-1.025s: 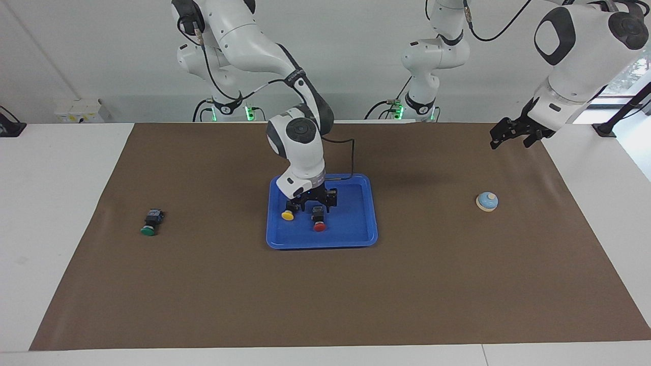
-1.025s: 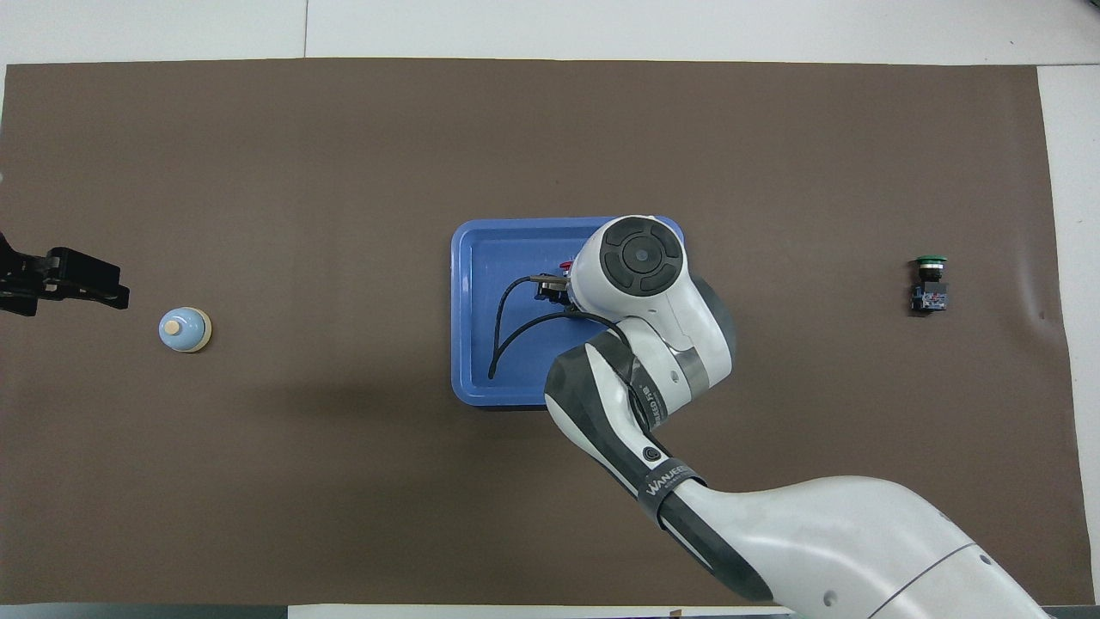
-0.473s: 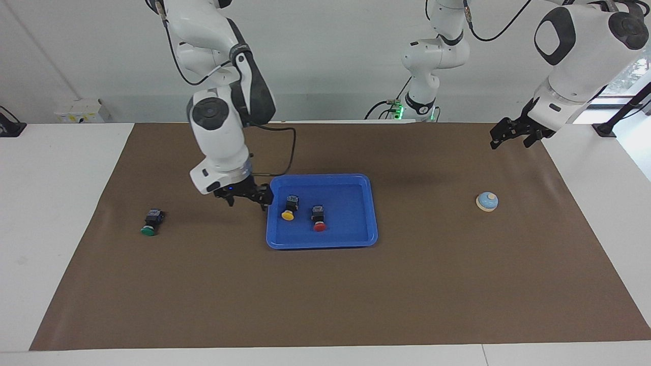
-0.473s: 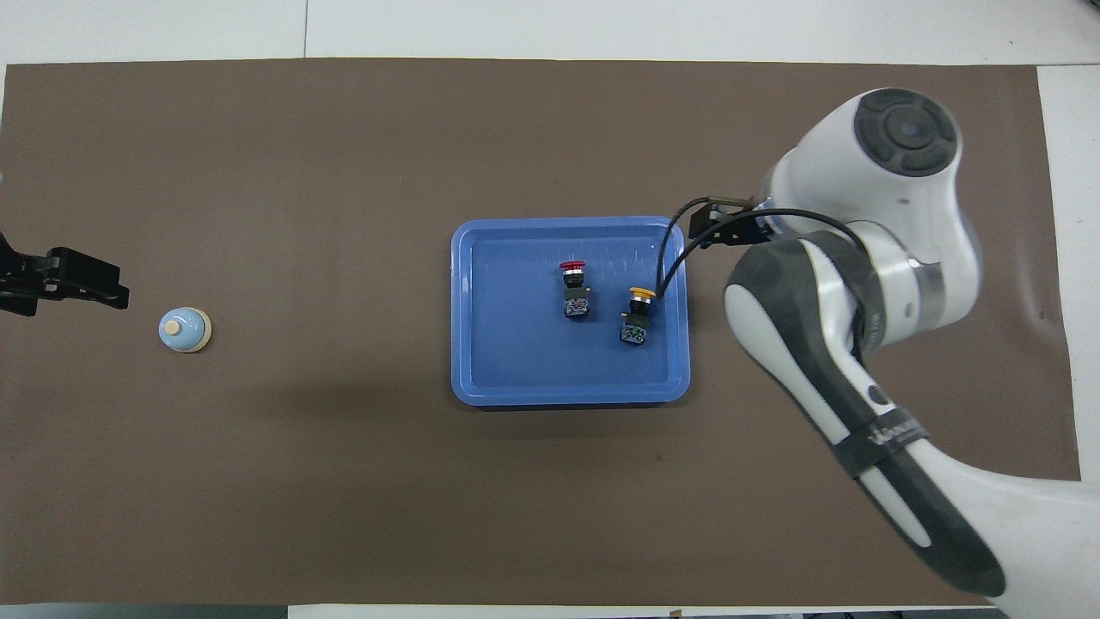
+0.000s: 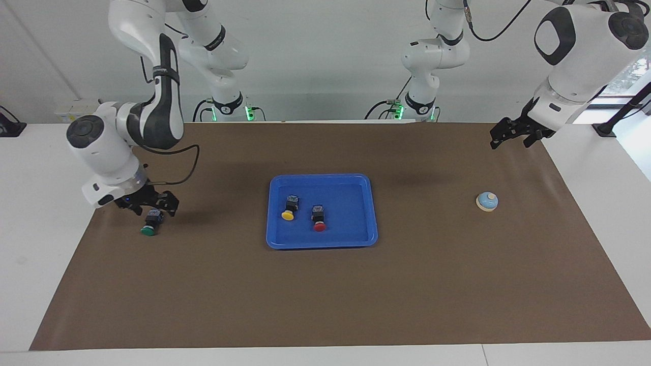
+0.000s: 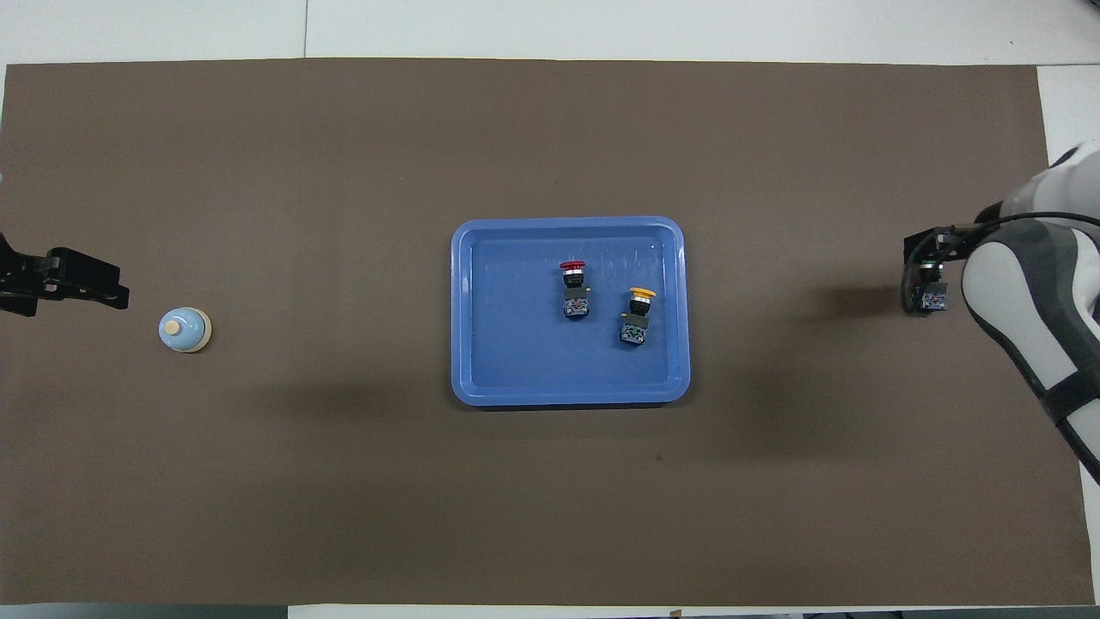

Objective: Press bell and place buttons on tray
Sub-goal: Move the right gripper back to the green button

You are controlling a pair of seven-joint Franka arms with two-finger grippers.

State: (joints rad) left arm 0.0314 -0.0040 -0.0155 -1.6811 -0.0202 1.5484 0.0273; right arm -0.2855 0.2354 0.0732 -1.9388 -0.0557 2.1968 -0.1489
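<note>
Yellow button (image 5: 288, 208) and red button (image 5: 319, 218) lie in the tray (image 5: 366, 239). My right gripper (image 5: 147, 205) — wide, empty — hangs over the green button (image 5: 150, 223); left gripper (image 5: 516, 133) waits wide; bell (image 5: 487, 201) status undeterminable.

The tray (image 5: 322, 242) in the middle of the frame is bright blue. On it lie a yellow-capped button (image 5: 289, 209) and a red-capped button (image 5: 318, 218), both with black bodies. The green-capped button (image 5: 150, 224), at centre left, lies on plain brown paper (image 5: 325, 295). The bell (image 5: 487, 201) at right is light blue and cream.
</note>
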